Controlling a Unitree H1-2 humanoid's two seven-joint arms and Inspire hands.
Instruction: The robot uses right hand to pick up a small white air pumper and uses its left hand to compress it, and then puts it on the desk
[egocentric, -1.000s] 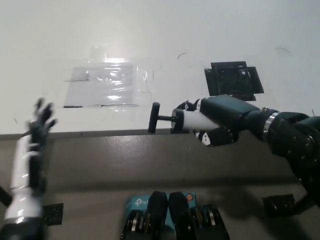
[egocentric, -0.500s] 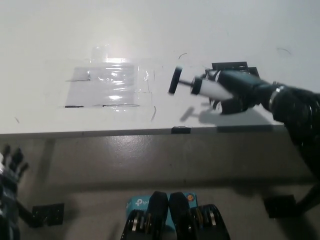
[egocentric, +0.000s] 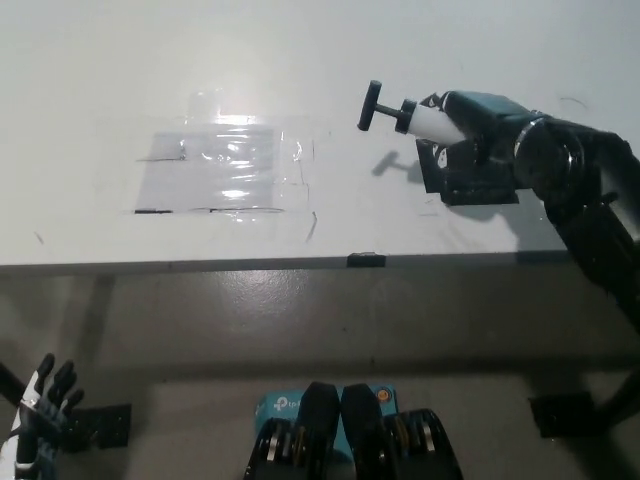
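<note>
The right hand (egocentric: 470, 125) has carried the gripped pump (egocentric: 412, 115) toward two o'clock over the table (egocentric: 100, 80) — lower it gently, then release.

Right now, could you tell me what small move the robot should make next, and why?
Probably lower the right robot hand to set the air pumper on the desk: it holds the pumper above the surface, where its shadow falls, while the left robot hand hangs low, away from it.

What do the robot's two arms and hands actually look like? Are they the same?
No. The right hand and arm are dark teal and black, bulky and glossy, built of rounded segments. The left hand is white with thin dark fingers.
</note>
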